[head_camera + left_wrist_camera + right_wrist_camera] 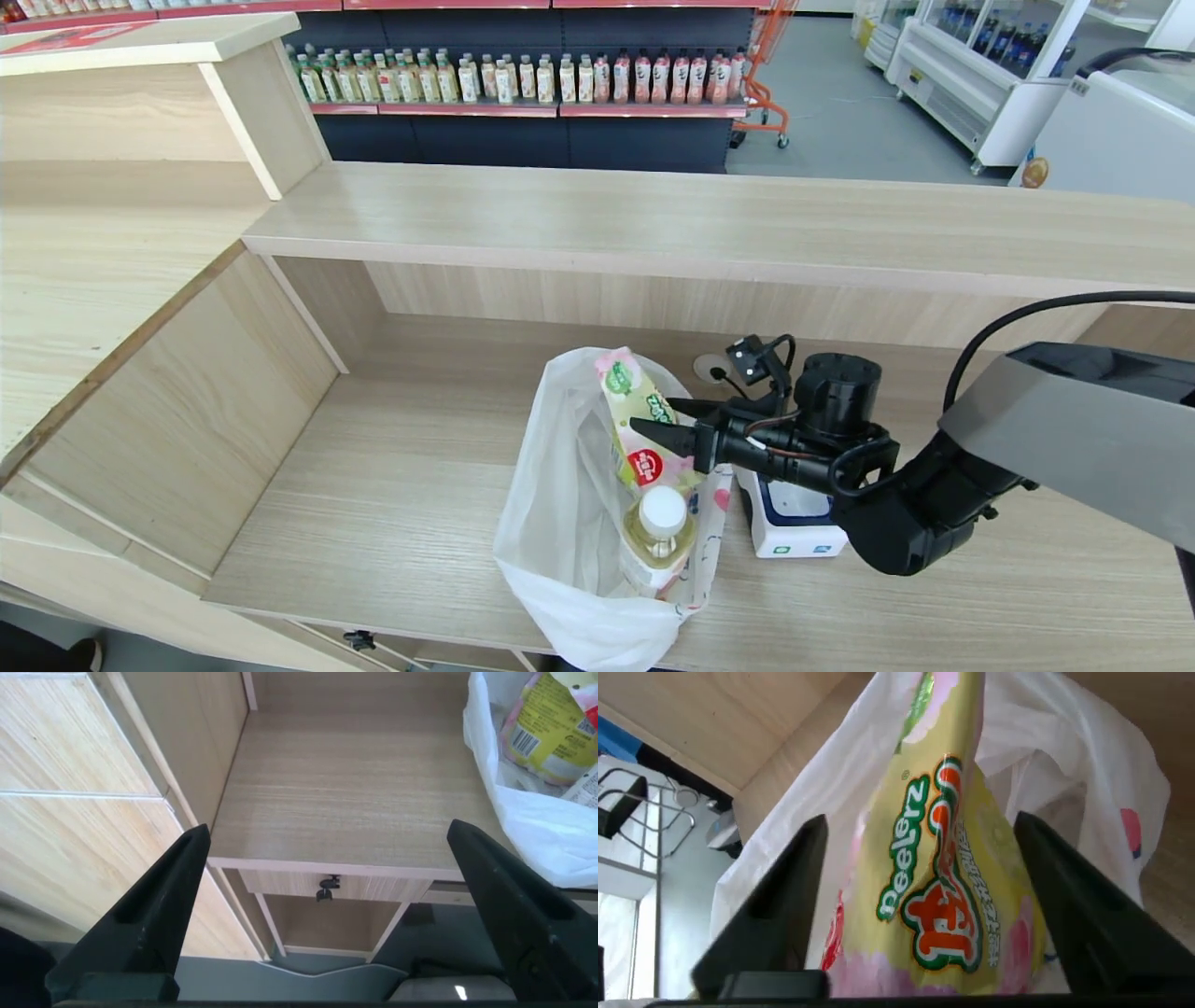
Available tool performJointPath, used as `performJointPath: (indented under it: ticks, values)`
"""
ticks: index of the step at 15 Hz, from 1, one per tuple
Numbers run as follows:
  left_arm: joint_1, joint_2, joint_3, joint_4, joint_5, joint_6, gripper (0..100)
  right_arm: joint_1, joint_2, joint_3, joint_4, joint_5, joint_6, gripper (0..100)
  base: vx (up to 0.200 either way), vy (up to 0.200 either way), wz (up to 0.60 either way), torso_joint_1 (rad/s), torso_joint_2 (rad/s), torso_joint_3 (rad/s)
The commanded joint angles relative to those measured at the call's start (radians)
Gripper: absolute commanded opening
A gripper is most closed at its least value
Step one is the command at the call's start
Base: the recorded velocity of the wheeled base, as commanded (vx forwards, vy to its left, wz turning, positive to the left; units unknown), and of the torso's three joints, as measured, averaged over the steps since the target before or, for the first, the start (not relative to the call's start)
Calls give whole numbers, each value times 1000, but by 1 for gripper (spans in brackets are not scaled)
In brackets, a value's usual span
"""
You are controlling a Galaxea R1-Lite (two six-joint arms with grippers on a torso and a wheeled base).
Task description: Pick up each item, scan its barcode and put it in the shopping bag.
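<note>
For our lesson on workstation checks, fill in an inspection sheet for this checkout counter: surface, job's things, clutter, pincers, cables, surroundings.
Surface: pale wooden counter below a raised ledge.
Job's things: white shopping bag standing open, holding a yellow-pink packet and a white-capped bottle; white scanner beside it.
Clutter: nothing seen.
Pincers: right pincer open either side of the packet at the bag's mouth; left pincer open, facing the counter's near edge.
Cables: black cable arching over the right arm; another at a round port in the counter.
Surroundings: shelf of drink bottles, orange trolley, freezers.
</note>
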Motion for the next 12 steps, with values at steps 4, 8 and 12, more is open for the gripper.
performJointPath:
  ticks: [4,8,12]
  values:
    - [0,0,0,0,0,0,100,-1,-126,-36,17,31,-11,100,0,0,0,0,0,0]
    - [0,0,0,0,0,0,100,-2,-246,-10,46,31,-104,100,0,0,0,0,0,0]
    - [0,2,0,0,0,-48,100,-32,-525,-4,286,-1,1,100,0,0,0,0,0,0]
